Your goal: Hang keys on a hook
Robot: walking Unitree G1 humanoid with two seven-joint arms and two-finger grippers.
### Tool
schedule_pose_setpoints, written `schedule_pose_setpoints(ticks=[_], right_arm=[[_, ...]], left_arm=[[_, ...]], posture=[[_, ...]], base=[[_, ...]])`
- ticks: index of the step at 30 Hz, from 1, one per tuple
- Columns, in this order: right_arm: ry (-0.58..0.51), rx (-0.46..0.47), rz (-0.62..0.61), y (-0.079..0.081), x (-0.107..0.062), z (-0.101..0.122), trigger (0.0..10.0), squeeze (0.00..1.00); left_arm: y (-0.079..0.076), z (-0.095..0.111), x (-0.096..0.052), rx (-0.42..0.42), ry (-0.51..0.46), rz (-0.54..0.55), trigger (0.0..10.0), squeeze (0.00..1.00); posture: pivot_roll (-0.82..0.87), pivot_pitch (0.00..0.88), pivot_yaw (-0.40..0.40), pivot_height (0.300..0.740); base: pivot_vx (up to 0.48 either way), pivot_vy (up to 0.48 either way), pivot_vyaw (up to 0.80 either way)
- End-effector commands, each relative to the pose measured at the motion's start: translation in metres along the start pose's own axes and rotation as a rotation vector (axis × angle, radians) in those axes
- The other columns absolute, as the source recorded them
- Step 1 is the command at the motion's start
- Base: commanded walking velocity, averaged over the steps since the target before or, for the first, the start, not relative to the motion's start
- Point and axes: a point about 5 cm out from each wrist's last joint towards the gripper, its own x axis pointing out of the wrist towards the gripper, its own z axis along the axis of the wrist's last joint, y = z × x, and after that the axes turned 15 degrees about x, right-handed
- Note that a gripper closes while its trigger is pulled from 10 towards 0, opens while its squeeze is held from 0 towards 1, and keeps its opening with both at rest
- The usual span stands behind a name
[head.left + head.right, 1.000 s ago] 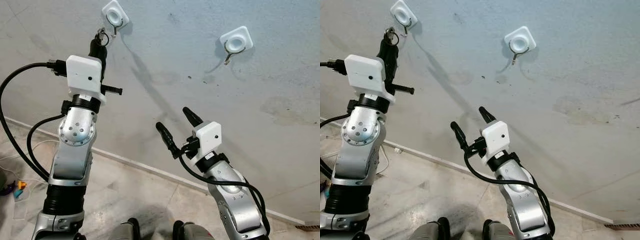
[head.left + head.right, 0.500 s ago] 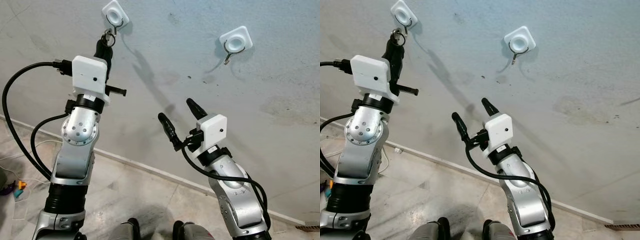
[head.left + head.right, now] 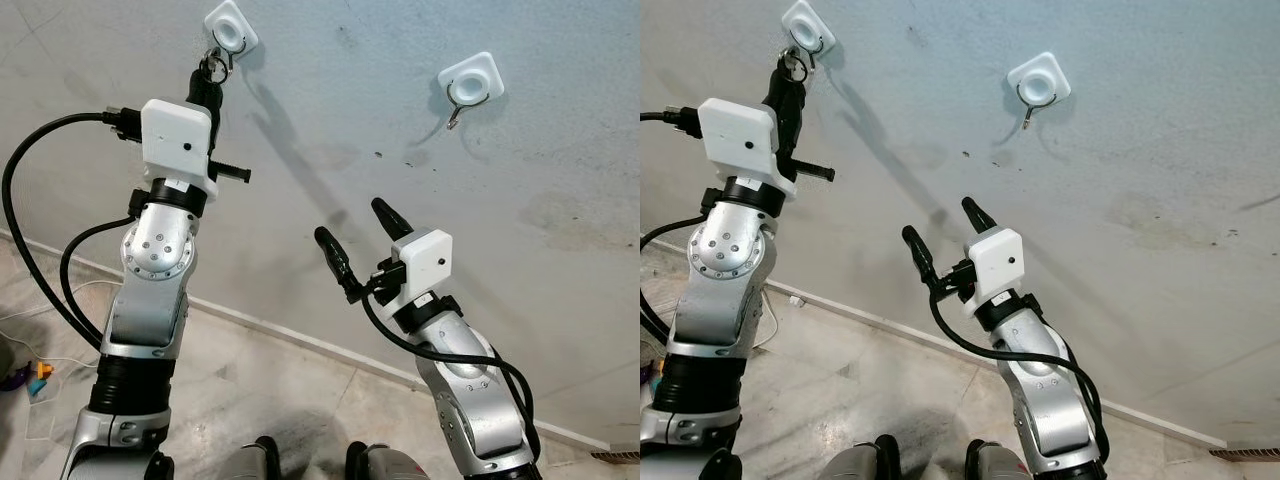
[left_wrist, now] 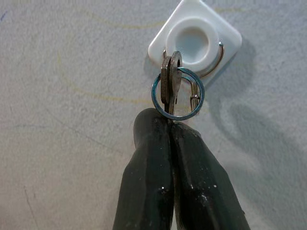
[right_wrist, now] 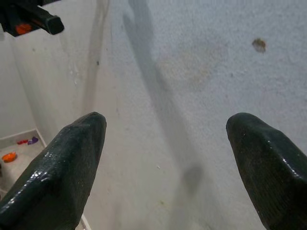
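Note:
My left gripper (image 3: 209, 77) is raised to the upper left of the wall and shut on the keys (image 4: 171, 82), a pair of dark keys on a bluish metal ring (image 4: 192, 106). The ring is right at the wire hook (image 4: 214, 62) of the left white wall mount (image 3: 231, 26); from the left wrist view it overlaps the hook, and I cannot tell whether it hangs on it. My right gripper (image 3: 358, 238) is held lower in the middle, open and holding nothing, its fingers (image 5: 62, 172) pointing at bare wall.
A second white mount with a wire hook (image 3: 470, 82) is on the wall to the upper right. The grey wall (image 3: 560, 180) meets a tiled floor (image 3: 270, 390) at a baseboard below. Small coloured items (image 3: 35, 375) and a thin white cable lie on the floor at the left.
My left gripper has risen with the keys, bringing the ring from below the left hook up to it. The right gripper shifted slightly up and stays open.

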Motion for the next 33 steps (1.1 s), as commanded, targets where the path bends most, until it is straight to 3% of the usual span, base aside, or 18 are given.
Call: schedule_pose_setpoints(ticks=[1, 33], right_arm=[[-0.013, 0.009, 0.008, 0.003, -0.001, 0.004, 10.0, 0.00], [0.002, 0.010, 0.014, 0.005, -0.001, 0.001, 10.0, 0.00]], left_arm=[[0.004, -0.003, 0.000, 0.012, 0.005, 0.006, 10.0, 0.00], [0.004, -0.019, -0.008, 0.010, 0.096, -0.002, 10.0, 0.00]], posture=[[-0.04, 0.215, 0.044, 0.740], [-0.04, 0.224, 0.040, 0.740]], base=[[0.000, 0.000, 0.00], [0.000, 0.000, 0.00]])
